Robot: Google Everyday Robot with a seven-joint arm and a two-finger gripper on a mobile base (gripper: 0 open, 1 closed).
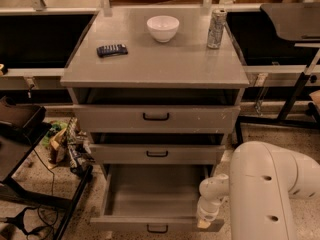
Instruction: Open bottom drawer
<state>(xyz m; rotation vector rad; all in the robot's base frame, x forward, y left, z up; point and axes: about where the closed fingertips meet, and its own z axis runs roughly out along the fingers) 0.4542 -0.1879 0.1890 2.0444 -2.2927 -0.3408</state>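
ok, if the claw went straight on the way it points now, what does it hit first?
The claw points down over the right end of the bottom drawer, at its front panel. It would probably meet that front edge first. Depth is unclear, so it might pass just in front instead.

Bottom drawer (150, 196) well out, bare inside — gripper (204, 223) at its right front corner

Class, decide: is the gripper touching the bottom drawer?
Cannot tell. In the camera view the gripper overlaps the bottom drawer at its front corner, hiding any contact or gap.
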